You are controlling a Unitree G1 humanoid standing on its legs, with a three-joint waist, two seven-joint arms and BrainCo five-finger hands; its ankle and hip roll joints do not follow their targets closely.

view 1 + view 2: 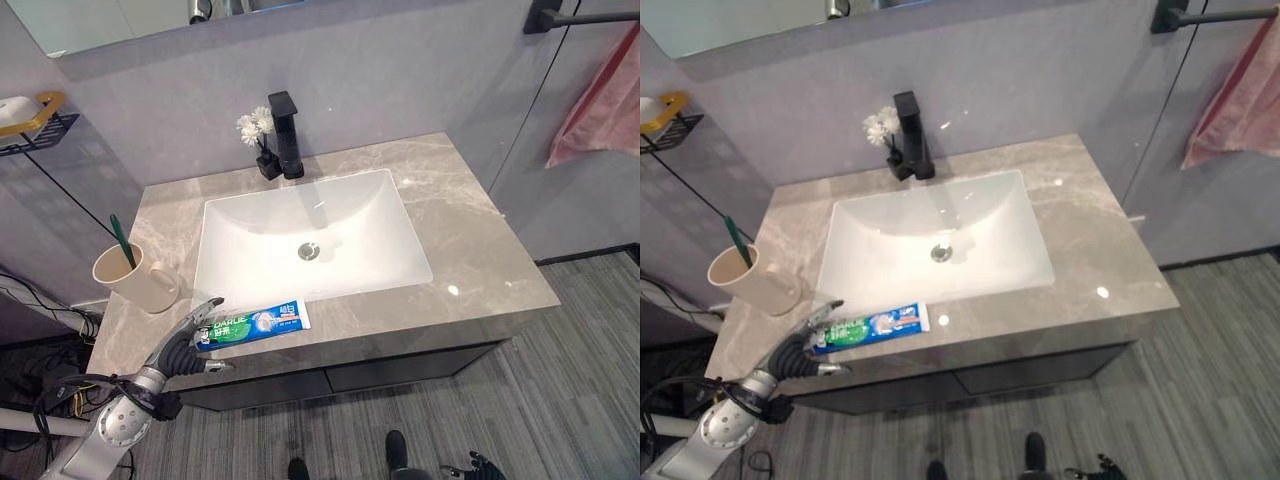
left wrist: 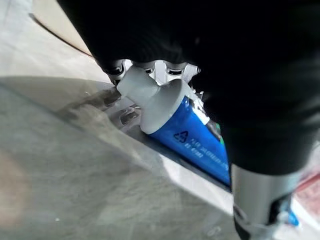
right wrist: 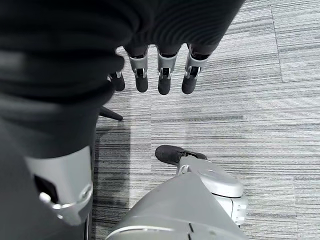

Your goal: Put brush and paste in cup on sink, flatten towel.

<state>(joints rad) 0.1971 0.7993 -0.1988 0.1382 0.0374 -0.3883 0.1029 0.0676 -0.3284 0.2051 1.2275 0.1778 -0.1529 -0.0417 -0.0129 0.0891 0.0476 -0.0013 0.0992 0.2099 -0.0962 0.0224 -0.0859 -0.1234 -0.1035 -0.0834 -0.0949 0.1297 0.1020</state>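
A blue and green toothpaste tube (image 1: 255, 323) lies flat on the grey marble counter (image 1: 480, 230), along its front edge before the basin. My left hand (image 1: 180, 345) is at the tube's capped left end, fingers above and thumb below, spread open around it. In the left wrist view the white cap (image 2: 137, 87) sits right against the fingers. A beige cup (image 1: 135, 278) stands at the counter's left with a green toothbrush (image 1: 122, 240) in it. The pink towel (image 1: 600, 95) hangs bunched from a black bar at the upper right. My right hand (image 3: 160, 75) hangs open over the floor.
A white basin (image 1: 310, 240) fills the counter's middle, with a black tap (image 1: 285, 135) and a small vase of white flowers (image 1: 255, 125) behind it. A wire shelf (image 1: 30, 115) is on the left wall. Grey striped carpet (image 1: 560, 380) lies below.
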